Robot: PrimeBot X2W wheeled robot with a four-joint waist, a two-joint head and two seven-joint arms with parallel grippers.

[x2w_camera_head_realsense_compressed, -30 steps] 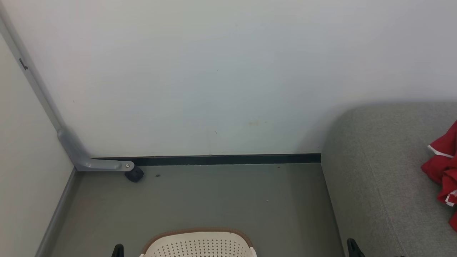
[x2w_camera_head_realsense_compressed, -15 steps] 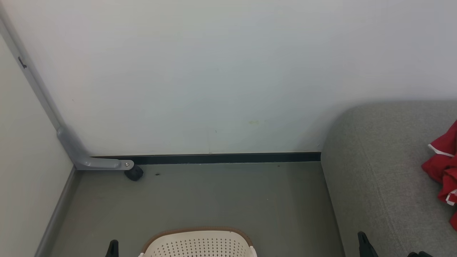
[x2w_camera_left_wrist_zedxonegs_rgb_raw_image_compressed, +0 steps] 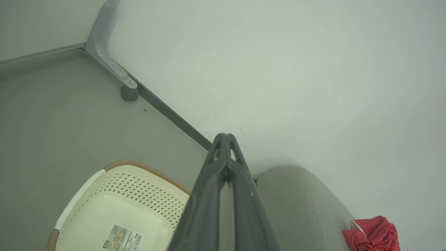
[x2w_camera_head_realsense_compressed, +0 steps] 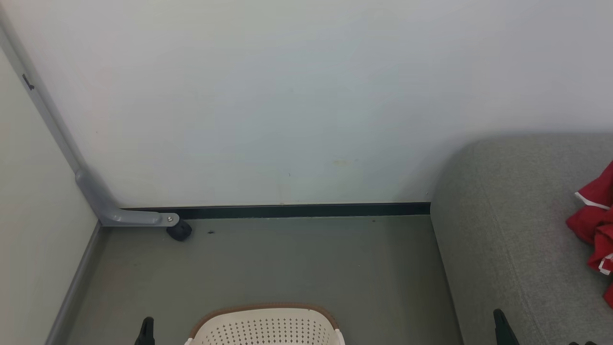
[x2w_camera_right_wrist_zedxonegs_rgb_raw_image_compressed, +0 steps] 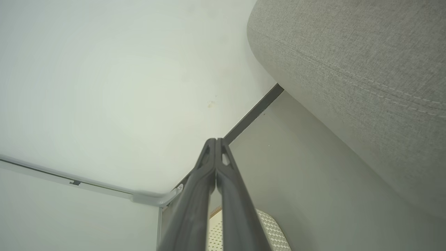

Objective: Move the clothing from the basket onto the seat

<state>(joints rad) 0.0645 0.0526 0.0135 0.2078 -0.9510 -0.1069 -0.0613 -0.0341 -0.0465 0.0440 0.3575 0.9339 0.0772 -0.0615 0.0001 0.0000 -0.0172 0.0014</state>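
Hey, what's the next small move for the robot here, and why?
Probably tilt the head down to check the cream perforated plastic basket: its visible floor looks bare apart from a label, the red white-trimmed clothing lies on the grey-green fabric sofa, and both jaws are shut and empty.

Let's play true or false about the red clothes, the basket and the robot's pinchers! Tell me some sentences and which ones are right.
1. The red clothing lies on the seat. True.
2. The basket is full of clothes. False: what shows of its inside is bare but for a label.
3. Both grippers are wide open. False: the left gripper and the right gripper are shut, holding nothing.
4. The basket stands on the floor. True.
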